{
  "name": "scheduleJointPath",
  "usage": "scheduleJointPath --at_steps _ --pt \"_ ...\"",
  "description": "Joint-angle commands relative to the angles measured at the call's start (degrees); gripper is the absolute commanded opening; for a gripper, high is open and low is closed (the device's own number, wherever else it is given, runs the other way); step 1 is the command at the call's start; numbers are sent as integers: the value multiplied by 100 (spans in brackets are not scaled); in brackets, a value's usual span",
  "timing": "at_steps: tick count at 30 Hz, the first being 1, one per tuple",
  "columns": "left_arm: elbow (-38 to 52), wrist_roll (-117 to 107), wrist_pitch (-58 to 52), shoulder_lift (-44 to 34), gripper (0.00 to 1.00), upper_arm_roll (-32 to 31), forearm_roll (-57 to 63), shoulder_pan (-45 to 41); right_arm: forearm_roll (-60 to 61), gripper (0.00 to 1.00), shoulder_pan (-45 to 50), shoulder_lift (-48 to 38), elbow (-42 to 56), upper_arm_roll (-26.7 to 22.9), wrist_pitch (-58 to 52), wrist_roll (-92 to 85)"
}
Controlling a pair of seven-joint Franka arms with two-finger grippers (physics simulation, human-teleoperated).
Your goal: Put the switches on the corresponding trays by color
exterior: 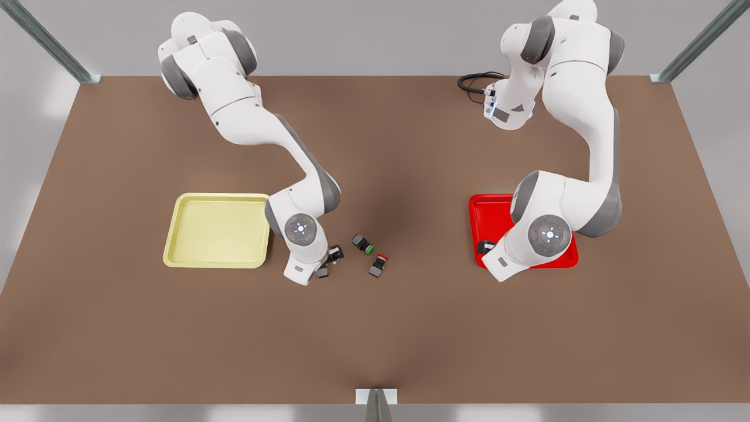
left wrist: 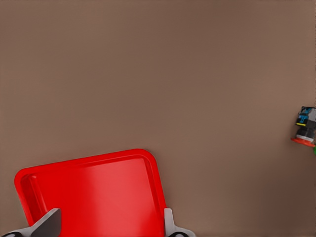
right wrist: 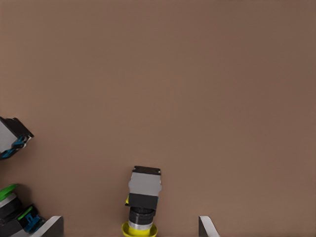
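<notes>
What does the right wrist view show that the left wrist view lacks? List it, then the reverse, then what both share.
Right wrist view, not left: the tiny yellow-capped dark grey push-button switch lying between the right gripper's open fingers, and the green-capped switch beside it.
Left wrist view, not right: the bright red square plastic tray below the open left gripper, and the red-capped switch at the frame edge. A green sliver beside it is too small to identify.
Both: the bare brown table.
</notes>
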Motion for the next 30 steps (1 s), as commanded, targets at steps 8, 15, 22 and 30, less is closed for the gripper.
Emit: scheduleJointPath --at_steps 8,15,22,30 --pt "14 -282 583 256 100 -22 3 -326 -9 100 -1 328 -26 -136 308 -9" --pt "514 -1635 1603 995 100 -22 3 -1020 0 100 7 574 9 -145 325 0" --pt "1015 -2232 1929 1469 100 -22 3 -1416 123 100 16 653 -61 -145 519 228" --pt "1051 -2268 2421 1584 100 -171 -6 -1539 202 100 -1 697 -78 -189 519 272"
